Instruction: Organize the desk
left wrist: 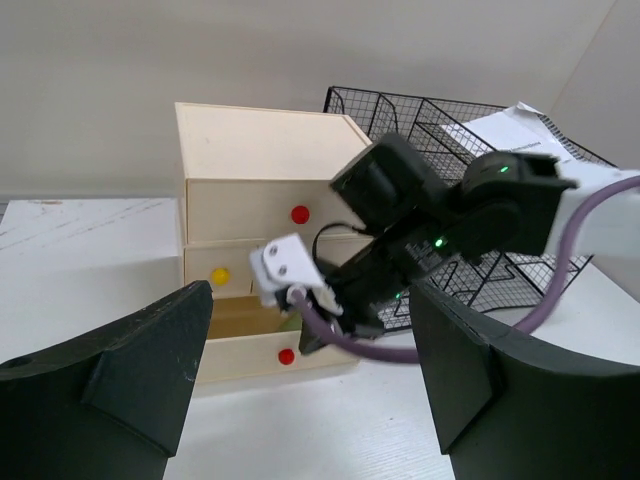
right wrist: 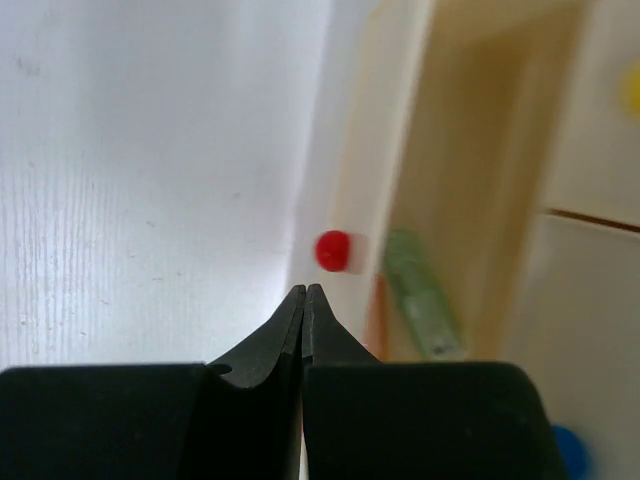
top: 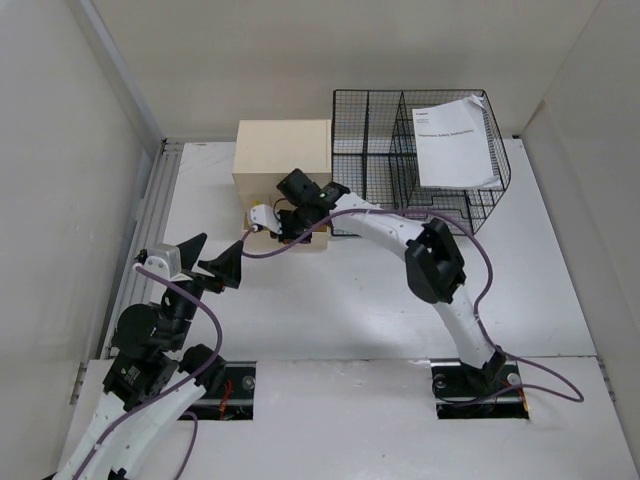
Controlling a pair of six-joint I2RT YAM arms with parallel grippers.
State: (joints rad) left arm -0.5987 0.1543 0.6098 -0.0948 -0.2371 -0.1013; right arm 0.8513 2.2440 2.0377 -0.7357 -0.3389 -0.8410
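Note:
The white desk (top: 340,300) carries a cream drawer box (top: 283,160) at the back. Its bottom drawer (left wrist: 260,345) with a red knob (left wrist: 287,356) stands pulled open. In the right wrist view a green flat item (right wrist: 422,305) lies inside the drawer, behind the red knob (right wrist: 332,250). My right gripper (top: 285,225) is shut and empty, tips (right wrist: 305,292) just short of the red knob. My left gripper (top: 215,262) is open and empty, well in front of the box, its fingers (left wrist: 140,360) framing the scene.
A black wire-mesh rack (top: 415,160) stands right of the box and holds a white paper (top: 455,140). A ribbed metal rail (top: 150,240) runs along the desk's left edge. White walls enclose the back and sides. The right arm's purple cable (top: 480,250) loops over the desk.

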